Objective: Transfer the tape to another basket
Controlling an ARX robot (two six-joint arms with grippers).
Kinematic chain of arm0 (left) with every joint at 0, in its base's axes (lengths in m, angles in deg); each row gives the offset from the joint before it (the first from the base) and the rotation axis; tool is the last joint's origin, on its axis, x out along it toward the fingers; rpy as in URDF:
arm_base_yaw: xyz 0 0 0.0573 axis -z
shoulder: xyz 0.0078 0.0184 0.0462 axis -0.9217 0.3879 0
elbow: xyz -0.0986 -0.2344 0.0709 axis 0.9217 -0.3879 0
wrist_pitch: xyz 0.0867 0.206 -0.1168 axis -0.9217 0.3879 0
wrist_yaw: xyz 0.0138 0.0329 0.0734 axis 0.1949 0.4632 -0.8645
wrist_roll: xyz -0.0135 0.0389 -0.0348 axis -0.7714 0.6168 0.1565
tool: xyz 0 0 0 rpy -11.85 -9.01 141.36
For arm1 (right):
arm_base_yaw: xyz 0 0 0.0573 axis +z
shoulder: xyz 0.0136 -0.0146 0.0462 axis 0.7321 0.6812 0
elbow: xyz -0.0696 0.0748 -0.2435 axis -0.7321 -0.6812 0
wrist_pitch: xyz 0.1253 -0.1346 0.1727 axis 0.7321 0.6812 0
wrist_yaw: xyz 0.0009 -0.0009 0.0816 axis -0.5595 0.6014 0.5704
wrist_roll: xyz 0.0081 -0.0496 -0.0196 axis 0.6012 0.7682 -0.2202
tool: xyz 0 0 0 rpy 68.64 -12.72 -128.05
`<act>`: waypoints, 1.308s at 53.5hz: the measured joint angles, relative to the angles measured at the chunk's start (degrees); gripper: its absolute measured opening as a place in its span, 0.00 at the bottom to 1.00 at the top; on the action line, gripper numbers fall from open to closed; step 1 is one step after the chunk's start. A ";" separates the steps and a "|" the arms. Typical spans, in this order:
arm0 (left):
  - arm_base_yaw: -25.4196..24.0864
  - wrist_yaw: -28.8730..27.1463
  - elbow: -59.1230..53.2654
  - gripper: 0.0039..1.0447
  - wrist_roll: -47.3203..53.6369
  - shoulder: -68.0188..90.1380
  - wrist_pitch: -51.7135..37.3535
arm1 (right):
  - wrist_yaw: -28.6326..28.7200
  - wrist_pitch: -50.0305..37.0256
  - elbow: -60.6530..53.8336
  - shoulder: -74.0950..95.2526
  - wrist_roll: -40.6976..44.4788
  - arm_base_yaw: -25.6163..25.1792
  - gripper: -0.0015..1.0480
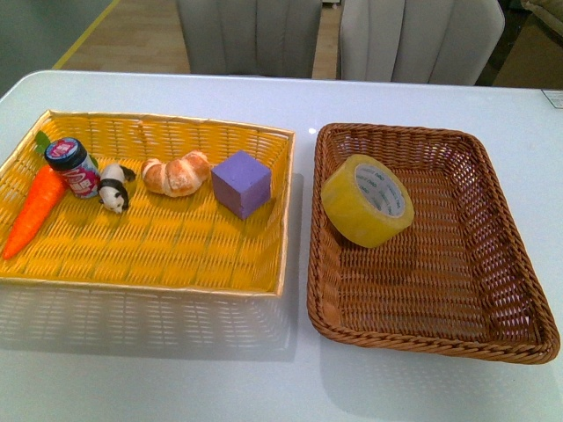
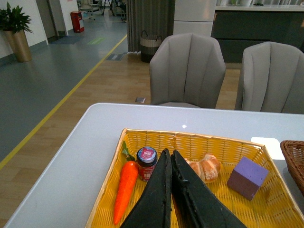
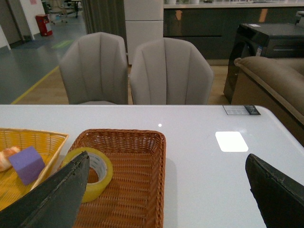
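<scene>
The yellow tape roll (image 1: 368, 200) lies tilted in the far-left part of the brown wicker basket (image 1: 493, 290); it also shows in the right wrist view (image 3: 97, 172) inside the basket (image 3: 137, 190). My right gripper (image 3: 167, 161) is open and empty, its jaws wide apart, above the table beside the basket. My left gripper (image 2: 169, 153) is shut and empty, held up short of the yellow tray (image 2: 223, 142). Neither arm shows in the front view.
The yellow tray (image 1: 158, 255) holds a carrot (image 1: 35, 211), a small jar (image 1: 72, 165), a panda figure (image 1: 114, 186), a croissant (image 1: 178, 174) and a purple cube (image 1: 241, 183). Two grey chairs (image 1: 255, 35) stand behind the white table (image 1: 176, 369).
</scene>
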 joint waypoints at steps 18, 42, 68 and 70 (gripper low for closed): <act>-0.02 0.02 -0.04 0.01 0.00 -14.49 13.27 | 0.00 0.00 0.00 0.00 0.00 0.00 0.91; -0.02 0.02 -0.04 0.01 0.00 -24.35 22.95 | 0.00 0.00 0.00 0.00 0.00 0.00 0.91; -0.04 0.04 -0.02 0.01 0.02 -37.48 36.83 | 0.00 0.00 0.00 -0.02 0.00 0.00 0.91; -0.04 0.02 -0.02 0.01 0.02 -37.51 37.07 | 0.00 0.00 0.00 -0.02 0.00 0.00 0.91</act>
